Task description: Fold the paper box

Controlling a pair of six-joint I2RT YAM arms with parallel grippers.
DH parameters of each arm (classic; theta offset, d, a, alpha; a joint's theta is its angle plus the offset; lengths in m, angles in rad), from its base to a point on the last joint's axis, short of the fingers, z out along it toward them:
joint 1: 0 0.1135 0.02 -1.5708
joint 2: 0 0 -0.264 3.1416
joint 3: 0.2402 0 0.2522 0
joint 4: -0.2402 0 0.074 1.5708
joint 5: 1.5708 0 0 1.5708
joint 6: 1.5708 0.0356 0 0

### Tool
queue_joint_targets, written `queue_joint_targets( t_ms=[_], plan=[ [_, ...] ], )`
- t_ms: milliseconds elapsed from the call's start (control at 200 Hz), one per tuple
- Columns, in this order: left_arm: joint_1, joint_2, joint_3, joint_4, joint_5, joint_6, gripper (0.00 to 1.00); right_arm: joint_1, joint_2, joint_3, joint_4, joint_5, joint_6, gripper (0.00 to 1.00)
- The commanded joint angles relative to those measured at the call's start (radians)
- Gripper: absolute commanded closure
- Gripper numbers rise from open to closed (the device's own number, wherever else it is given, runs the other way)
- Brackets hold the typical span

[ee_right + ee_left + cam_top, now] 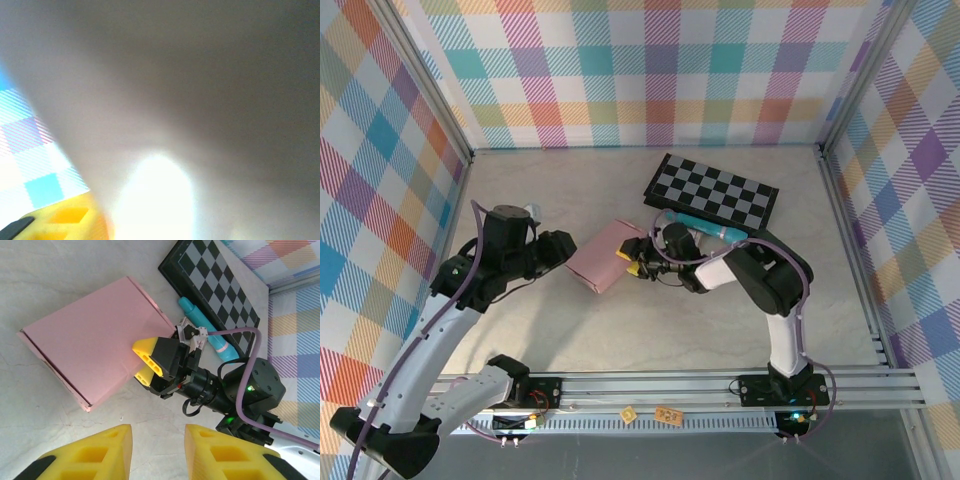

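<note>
I have the dusty-pink thin cardboard paper box (608,257) lying flat on the pale marbled worktop (650,335), a little left of centre and between my two arms. Its top panel is down, so it reads as a shallow closed carton.

My right tool (144,361) is at the box's right-hand edge. In the left wrist view one yellow fingertip lies over the top panel and the other sits at the rim, which I judge is there to press or tuck that side in. I cannot tell whether those jaws are pinching the cardboard or merely bracketing it. The right wrist view is a blur of pale surface pressed close, with one yellow finger (65,220) at the bottom corner.

My left tool (158,434) hangs up off the box's left side, jaws narrowly apart over bare worktop and holding nothing. It is held high above the table, not bracing the carton.

The black-and-grey checkered folding board (712,192) and the teal plastic tube (708,228) lie behind the right arm, out of the work. I judge the fold is nearly finished, with that right edge the last part to seat.
</note>
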Motion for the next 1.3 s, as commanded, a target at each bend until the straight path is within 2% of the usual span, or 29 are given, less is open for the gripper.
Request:
queue_joint_targets(
  t_ms=[0, 105, 195, 280, 395, 430, 555, 630, 650, 725, 815, 870, 885, 895, 910, 955, 1010, 1075, 1170, 1295],
  plan=[
    [0.006, -0.005, -0.012, 0.017, 0.012, -0.012, 0.68, -0.006, 0.027, -0.040, 0.076, 0.008, 0.012, 0.43],
    [0.006, 0.005, -0.012, 0.025, 0.025, -0.012, 0.68, -0.007, -0.009, -0.054, -0.017, 0.019, 0.025, 0.31],
    [0.006, 0.011, -0.010, 0.028, 0.029, -0.012, 0.68, -0.007, -0.077, -0.045, -0.209, 0.031, 0.009, 0.23],
    [0.006, 0.013, -0.009, 0.027, 0.028, -0.010, 0.68, -0.007, -0.154, 0.018, -0.573, 0.045, -0.026, 0.20],
    [0.006, 0.018, -0.005, 0.019, 0.023, -0.010, 0.68, -0.013, -0.263, 0.110, -1.052, 0.138, -0.034, 0.17],
    [0.006, 0.022, -0.006, 0.017, 0.020, -0.011, 0.68, -0.015, -0.287, 0.147, -1.199, 0.177, -0.030, 0.11],
    [0.006, 0.047, 0.006, -0.007, 0.000, -0.020, 0.66, -0.040, -0.364, 0.241, -1.457, 0.252, -0.067, 0.08],
    [0.007, 0.055, 0.015, -0.013, -0.017, -0.019, 0.65, -0.063, -0.405, 0.330, -1.590, 0.303, -0.147, 0.07],
    [0.009, 0.056, 0.019, -0.016, -0.023, -0.018, 0.65, -0.072, -0.419, 0.351, -1.604, 0.316, -0.186, 0.00],
    [0.008, 0.063, 0.036, -0.024, -0.054, -0.006, 0.63, -0.104, -0.501, 0.388, -1.545, 0.351, -0.389, 0.01],
    [0.009, 0.074, 0.058, -0.026, -0.096, 0.011, 0.57, -0.126, -0.645, 0.412, -1.525, 0.464, -0.621, 0.01],
    [0.011, 0.078, 0.068, -0.021, -0.130, 0.018, 0.29, -0.146, -0.719, 0.437, -1.539, 0.539, -0.746, 0.01],
    [0.011, 0.078, 0.071, -0.021, -0.140, 0.019, 0.17, -0.151, -0.739, 0.444, -1.549, 0.563, -0.779, 0.01],
    [0.012, 0.078, 0.072, -0.019, -0.147, 0.021, 0.04, -0.156, -0.750, 0.450, -1.555, 0.575, -0.800, 0.01],
    [0.013, 0.078, 0.072, -0.015, -0.158, 0.024, 0.00, -0.162, -0.763, 0.460, -1.566, 0.601, -0.827, 0.01],
    [0.014, 0.070, 0.066, 0.011, -0.181, 0.037, 0.00, -0.182, -0.802, 0.490, -1.614, 0.703, -0.886, 0.01],
    [0.016, 0.051, 0.048, 0.050, -0.208, 0.058, 0.00, -0.202, -0.832, 0.515, -1.682, 0.888, -0.901, 0.01],
    [0.025, 0.031, 0.016, 0.098, -0.237, 0.074, 0.00, -0.245, -0.887, 0.459, -1.667, 1.054, -0.933, 0.01],
    [0.038, 0.035, -0.016, 0.112, -0.323, 0.084, 0.00, -0.340, -1.032, 0.274, -1.503, 1.067, -1.049, 0.01],
    [0.038, 0.067, -0.043, 0.063, -0.579, 0.071, 0.00, -0.426, -1.186, 0.016, -1.301, 1.058, -1.199, 0.01]
  ],
)
